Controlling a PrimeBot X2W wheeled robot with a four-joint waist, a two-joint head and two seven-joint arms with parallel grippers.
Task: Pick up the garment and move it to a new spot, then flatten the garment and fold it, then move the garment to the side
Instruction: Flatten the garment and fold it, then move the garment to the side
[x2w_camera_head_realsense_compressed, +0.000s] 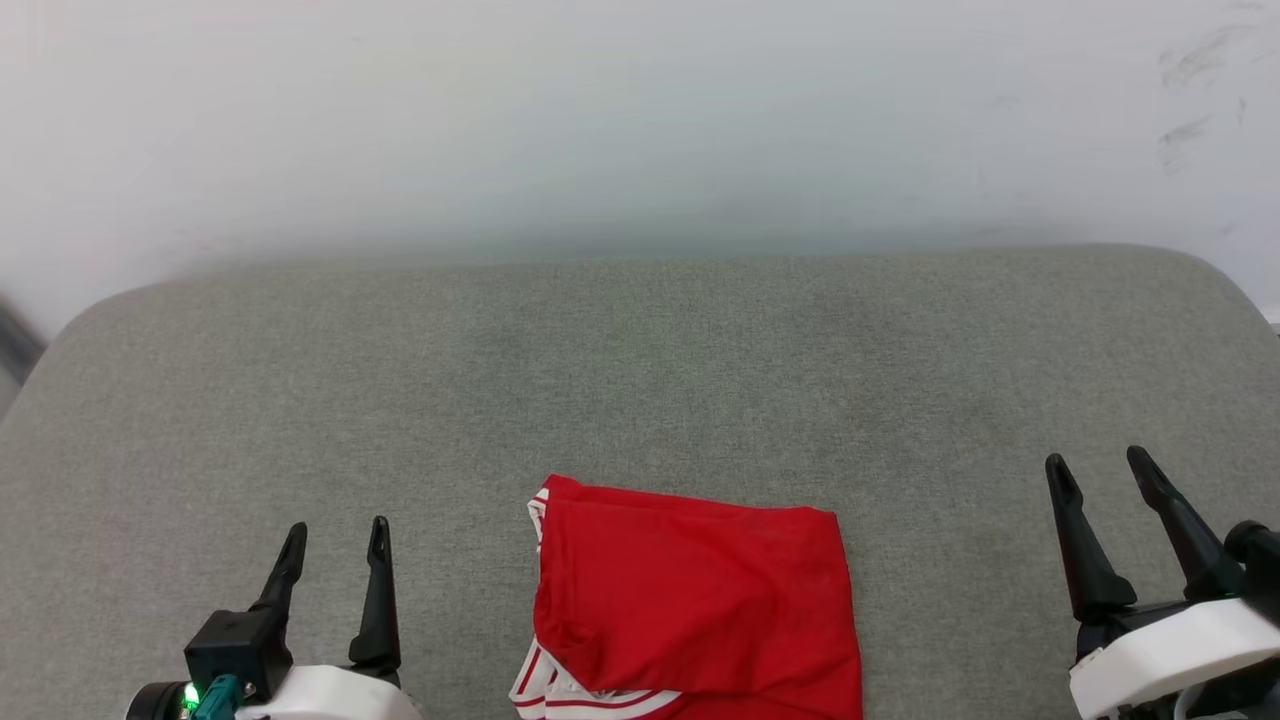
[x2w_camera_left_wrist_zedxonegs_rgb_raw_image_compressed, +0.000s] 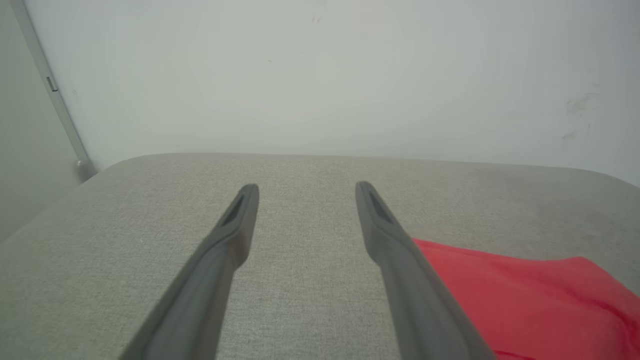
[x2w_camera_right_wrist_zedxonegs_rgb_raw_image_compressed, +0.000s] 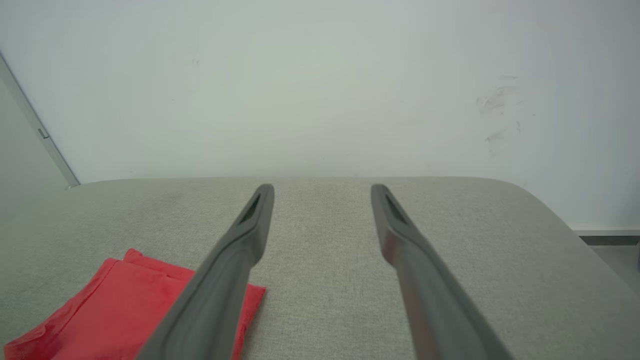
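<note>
The shirt (x2w_camera_head_realsense_compressed: 695, 600) lies folded at 6 o'clock on the grey surface (x2w_camera_head_realsense_compressed: 640, 350). Your left end effector (x2w_camera_head_realsense_compressed: 338, 528) and right end effector (x2w_camera_head_realsense_compressed: 1098, 460) flank it, both wide and empty. Expect light, limp, slippery cloth, so pinch its 12 o'clock corners through all layers.

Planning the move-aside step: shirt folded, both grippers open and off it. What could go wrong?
1. The red jersey shirt lies in folded layers; a pinch by the left gripper or right gripper, both open and clear of it, might catch only the top layer and undo the fold.
2. Its near edge runs off the head view's bottom, so grasp points there are unseen.
3. Low approaches may snag the grey upholstered surface.
</note>
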